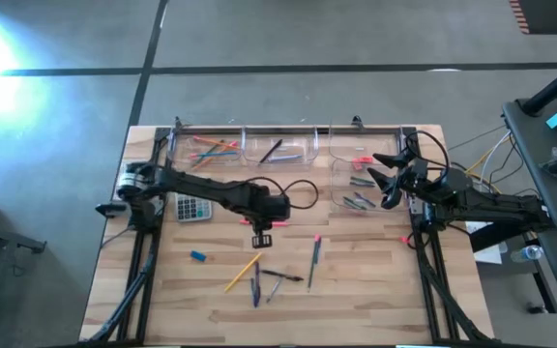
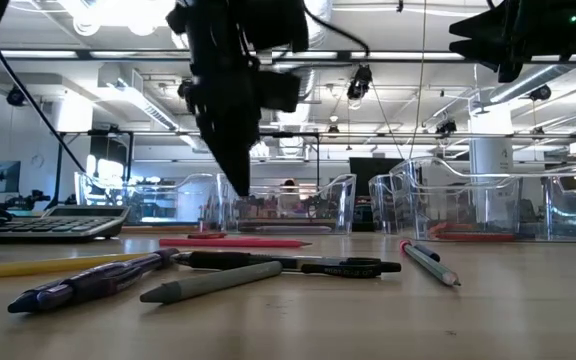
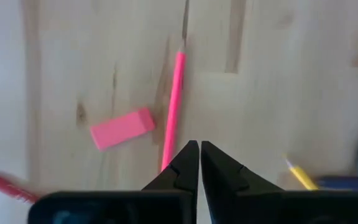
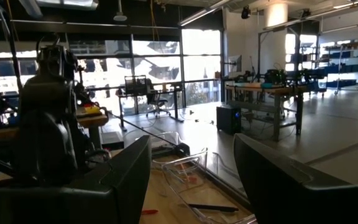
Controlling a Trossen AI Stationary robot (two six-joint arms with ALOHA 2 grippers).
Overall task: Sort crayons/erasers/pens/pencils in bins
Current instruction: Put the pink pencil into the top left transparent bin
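Observation:
My left gripper [image 1: 261,230] hangs shut over the middle of the table, pointing down, its tips [image 2: 240,192] clear of the wood. Nothing is between the fingers [image 3: 199,144]. Below it lie a pink pencil [image 3: 174,106] and a pink eraser [image 3: 122,129], both flat on the table. Nearer the front edge lie a blue eraser [image 1: 198,256], a yellow pencil [image 1: 243,274], a purple pen [image 1: 255,287] and a black pen [image 1: 285,276]. Clear bins [image 1: 211,148] stand along the far edge. My right gripper [image 1: 390,176] waits open above the right-hand bins [image 1: 356,198].
A grey calculator [image 1: 191,207] lies at the left, near the left arm. A pencil with a pink end [image 1: 314,253] lies right of centre. The far bins hold pencils and a pen [image 1: 274,150]. A black cable [image 1: 303,193] loops behind the left gripper.

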